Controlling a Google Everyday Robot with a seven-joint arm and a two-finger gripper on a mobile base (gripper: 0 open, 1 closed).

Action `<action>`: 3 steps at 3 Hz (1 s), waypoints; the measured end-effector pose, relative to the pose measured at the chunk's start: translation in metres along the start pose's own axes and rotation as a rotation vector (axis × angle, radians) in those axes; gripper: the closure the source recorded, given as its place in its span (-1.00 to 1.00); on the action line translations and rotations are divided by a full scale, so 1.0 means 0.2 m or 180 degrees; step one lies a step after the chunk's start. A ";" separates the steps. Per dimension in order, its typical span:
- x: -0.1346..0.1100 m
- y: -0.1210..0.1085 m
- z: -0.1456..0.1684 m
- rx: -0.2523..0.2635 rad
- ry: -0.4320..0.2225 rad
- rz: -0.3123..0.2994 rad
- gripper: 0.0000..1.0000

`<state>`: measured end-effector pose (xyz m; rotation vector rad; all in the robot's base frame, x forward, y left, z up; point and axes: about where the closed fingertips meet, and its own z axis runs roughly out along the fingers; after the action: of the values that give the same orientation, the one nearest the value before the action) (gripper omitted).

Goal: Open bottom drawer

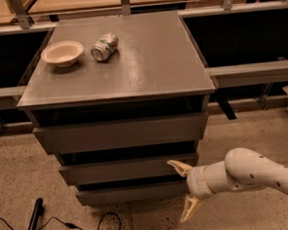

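The bottom drawer (pixel 131 192) is the lowest, narrowest dark grey flat front of the cabinet's three stacked drawers. It looks shut, with a dark gap above it. My gripper (pixel 183 188) reaches in from the right on a white arm (pixel 255 173), just in front of the drawer's right end. Its two cream fingers are spread wide: the upper fingertip (pixel 176 166) lies by the middle drawer's (pixel 127 168) lower right corner, and the lower one (pixel 190 210) hangs over the floor below the bottom drawer. Nothing is between them.
On the grey cabinet top (pixel 146 68) stand a cream bowl (pixel 62 53) and a crushed can lying on its side (pixel 104 46). The top drawer front (pixel 120 133) is widest. A black cable (pixel 77 226) and a dark bar (pixel 32 225) lie on the floor at the left.
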<state>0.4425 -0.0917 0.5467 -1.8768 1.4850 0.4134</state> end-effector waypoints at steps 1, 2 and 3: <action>0.19 -0.01 0.12 -0.0051 0.0284 0.0043 -1.00; 0.47 0.02 0.25 -0.0076 0.0538 0.0104 -1.00; 0.71 0.09 0.38 -0.0133 0.0641 0.0238 -1.00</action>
<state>0.4790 -0.1429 0.3977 -1.9470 1.6948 0.2986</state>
